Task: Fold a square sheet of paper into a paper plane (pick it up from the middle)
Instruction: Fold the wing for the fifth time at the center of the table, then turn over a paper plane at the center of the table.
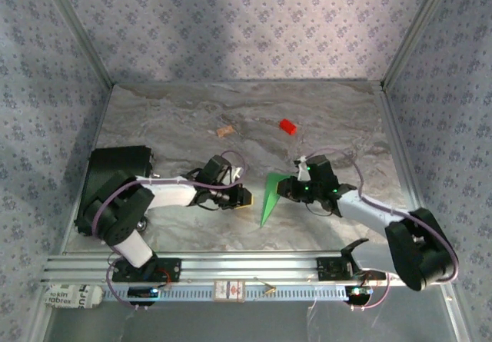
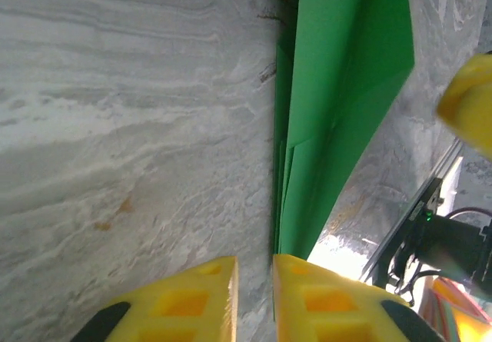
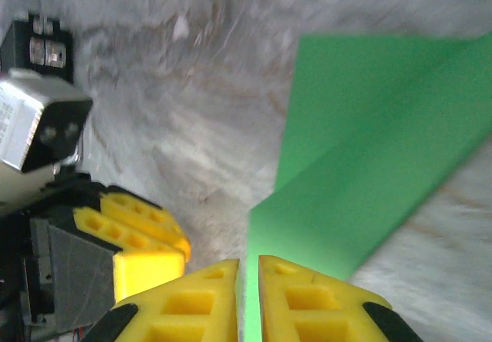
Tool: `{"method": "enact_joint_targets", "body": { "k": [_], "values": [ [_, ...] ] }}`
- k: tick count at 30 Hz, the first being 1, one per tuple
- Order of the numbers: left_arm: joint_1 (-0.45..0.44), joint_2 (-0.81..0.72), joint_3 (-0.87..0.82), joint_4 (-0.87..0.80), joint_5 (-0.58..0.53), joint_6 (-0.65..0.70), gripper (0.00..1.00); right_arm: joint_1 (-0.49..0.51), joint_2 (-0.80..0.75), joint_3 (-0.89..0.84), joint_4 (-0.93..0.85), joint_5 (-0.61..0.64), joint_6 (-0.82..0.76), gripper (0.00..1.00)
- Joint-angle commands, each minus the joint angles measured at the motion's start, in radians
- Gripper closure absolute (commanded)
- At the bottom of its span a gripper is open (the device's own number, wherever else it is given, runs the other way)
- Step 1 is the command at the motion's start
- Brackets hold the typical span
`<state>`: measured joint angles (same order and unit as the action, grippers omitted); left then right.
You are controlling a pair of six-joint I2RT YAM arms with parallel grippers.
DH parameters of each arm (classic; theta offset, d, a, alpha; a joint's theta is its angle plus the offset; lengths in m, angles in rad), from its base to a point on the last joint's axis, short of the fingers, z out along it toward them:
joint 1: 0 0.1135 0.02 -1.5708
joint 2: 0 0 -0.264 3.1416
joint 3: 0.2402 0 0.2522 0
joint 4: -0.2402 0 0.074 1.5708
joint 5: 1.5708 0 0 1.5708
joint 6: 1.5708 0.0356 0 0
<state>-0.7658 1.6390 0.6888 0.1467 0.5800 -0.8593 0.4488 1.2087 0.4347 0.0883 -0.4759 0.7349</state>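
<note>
The paper plane [image 1: 270, 196] is a narrow dart of bright green paper in the middle of the marble table, its tip pointing toward the near edge. My right gripper [image 1: 286, 190] is over its right side. In the right wrist view the yellow fingertips [image 3: 251, 263] are slightly apart with the green sheet [image 3: 369, 165] running between them. My left gripper [image 1: 244, 197] is at the plane's left edge. In the left wrist view its jaws [image 2: 255, 261] stand slightly apart with table showing in the gap. The folded paper's [image 2: 338, 88] edge lies along the inner face of the right finger [image 2: 323, 296].
A small red block [image 1: 287, 127] and a tan cork-like piece [image 1: 225, 132] lie farther back on the table. A black box [image 1: 115, 174] sits at the left by the left arm. An aluminium rail [image 1: 231, 265] runs along the near edge, and patterned walls close in the sides.
</note>
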Motion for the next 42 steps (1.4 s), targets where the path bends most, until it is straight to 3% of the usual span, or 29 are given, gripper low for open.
{"method": "enact_joint_targets", "body": {
  "k": [1,7,18,32,42],
  "values": [
    [-0.005,0.041,0.054,0.033,0.06,-0.011,0.76,-0.036,-0.061,-0.053,-0.116,0.075,0.013,0.83],
    [-0.017,0.113,0.112,0.022,0.086,-0.009,0.71,-0.043,-0.133,-0.09,-0.146,0.052,0.021,0.8],
    [-0.033,0.19,0.176,-0.024,0.115,0.009,0.69,-0.015,-0.121,-0.115,-0.068,-0.012,0.039,0.76],
    [-0.07,0.259,0.299,-0.226,0.074,0.073,0.69,0.026,-0.014,-0.108,-0.007,-0.062,0.015,0.78],
    [-0.081,0.275,0.322,-0.195,0.117,0.069,0.73,0.05,0.04,-0.112,0.024,-0.069,0.014,0.79]
  ]
}}
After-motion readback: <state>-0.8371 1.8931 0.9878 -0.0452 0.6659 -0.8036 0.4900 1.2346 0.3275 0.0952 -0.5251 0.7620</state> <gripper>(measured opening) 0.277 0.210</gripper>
